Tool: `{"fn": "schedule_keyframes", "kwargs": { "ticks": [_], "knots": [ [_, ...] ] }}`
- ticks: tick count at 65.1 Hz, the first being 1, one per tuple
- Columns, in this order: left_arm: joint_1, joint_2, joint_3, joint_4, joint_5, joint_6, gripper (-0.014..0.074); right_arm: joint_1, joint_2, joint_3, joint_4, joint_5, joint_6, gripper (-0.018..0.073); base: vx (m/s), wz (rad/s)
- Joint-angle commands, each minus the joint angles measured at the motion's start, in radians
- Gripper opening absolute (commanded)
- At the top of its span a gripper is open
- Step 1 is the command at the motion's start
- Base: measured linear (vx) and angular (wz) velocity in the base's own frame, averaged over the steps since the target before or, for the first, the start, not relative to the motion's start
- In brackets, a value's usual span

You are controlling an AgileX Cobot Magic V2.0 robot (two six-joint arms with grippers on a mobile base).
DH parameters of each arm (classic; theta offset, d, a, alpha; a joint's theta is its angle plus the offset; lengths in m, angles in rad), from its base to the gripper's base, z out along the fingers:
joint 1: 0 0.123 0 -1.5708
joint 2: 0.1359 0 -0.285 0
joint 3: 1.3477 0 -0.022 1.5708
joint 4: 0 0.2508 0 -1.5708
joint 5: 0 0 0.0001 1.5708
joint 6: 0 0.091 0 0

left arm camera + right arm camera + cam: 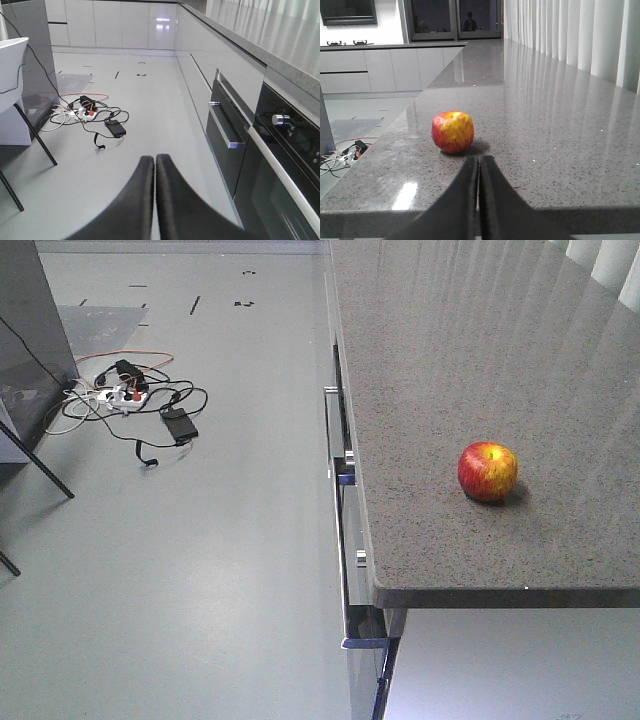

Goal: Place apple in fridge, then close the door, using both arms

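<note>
The apple (488,471), red with yellow streaks, sits upright on the grey speckled counter (480,360) near its front edge. In the right wrist view the apple (453,131) lies just beyond and slightly left of my right gripper (479,159), which is shut and empty with a gap between it and the fruit. My left gripper (154,159) is also shut and empty, hanging over the bare floor beside the counter's front. A tall dark grey slab (32,55) stands at far left; I cannot tell whether it is the fridge. No open door or white interior shows.
A tangle of cables and a power strip (130,395) lies on the grey floor to the left. A white chair (10,65) with black legs stands by the dark slab. Ovens and drawer handles (225,137) line the counter's front. White curtains (580,35) run behind the counter.
</note>
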Motion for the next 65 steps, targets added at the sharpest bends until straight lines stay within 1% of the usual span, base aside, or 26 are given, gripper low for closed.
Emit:
{"fn": "schedule_keyframes", "kwargs": {
  "ticks": [1,7,13,20,24,27,30,38,44,49,50,55,59,63,65],
  "knots": [
    [0.002,-0.015,-0.019,0.002,-0.075,-0.001,-0.0007,0.002,-0.002,0.003,-0.011,-0.084,-0.010,-0.0003,0.00,0.00],
    [0.002,-0.015,-0.019,0.002,-0.075,-0.001,-0.0007,0.002,-0.002,0.003,0.003,-0.103,0.000,-0.0003,0.00,0.00],
    [0.002,-0.015,-0.019,0.002,-0.075,-0.001,-0.0007,0.002,-0.002,0.003,0.090,-0.175,0.084,-0.0003,0.00,0.00],
    [0.002,-0.015,-0.019,0.002,-0.075,-0.001,-0.0007,0.002,-0.002,0.003,0.143,-0.256,0.094,-0.0003,0.00,0.00],
    [0.002,-0.015,-0.019,0.002,-0.075,-0.001,-0.0007,0.002,-0.002,-0.004,0.192,-0.283,0.144,-0.0003,0.00,0.00],
    [0.002,-0.015,-0.019,0.002,-0.075,-0.001,-0.0007,0.002,-0.001,-0.021,0.200,-0.261,0.158,-0.0003,0.00,0.00],
    [0.002,-0.015,-0.019,0.002,-0.075,-0.001,-0.0007,0.002,-0.001,-0.058,0.187,-0.218,0.158,-0.0001,0.00,0.00],
    [0.002,-0.015,-0.019,0.002,-0.075,-0.001,-0.0007,0.002,0.037,-0.235,0.117,0.006,0.141,0.0008,0.00,0.00],
    [0.002,-0.015,-0.019,0.002,-0.075,-0.001,-0.0007,0.002,0.115,-0.401,0.076,0.144,0.066,0.0041,0.00,0.00],
    [0.002,-0.015,-0.019,0.002,-0.075,-0.001,-0.0007,0.002,0.205,-0.526,0.090,0.250,-0.028,0.0099,0.00,0.00],
    [0.002,-0.015,-0.019,0.002,-0.075,-0.001,-0.0007,0.002,0.221,-0.558,0.103,0.265,-0.059,0.0113,0.00,0.00],
    [0.002,-0.015,-0.019,0.002,-0.075,-0.001,-0.0007,0.002,0.309,-0.666,0.175,0.345,-0.191,0.0235,0.00,0.00],
    [0.002,-0.015,-0.019,0.002,-0.075,-0.001,-0.0007,0.002,0.389,-0.743,0.246,0.402,-0.304,0.0361,0.00,0.00],
    [0.002,-0.015,-0.019,0.002,-0.075,-0.001,-0.0007,0.002,0.454,-0.806,0.310,0.417,-0.407,0.0507,0.00,0.00],
    [0.002,-0.015,-0.019,0.002,-0.075,-0.001,-0.0007,0.002,0.480,-0.824,0.330,0.408,-0.437,0.0561,0.00,0.00]
  ]
}}
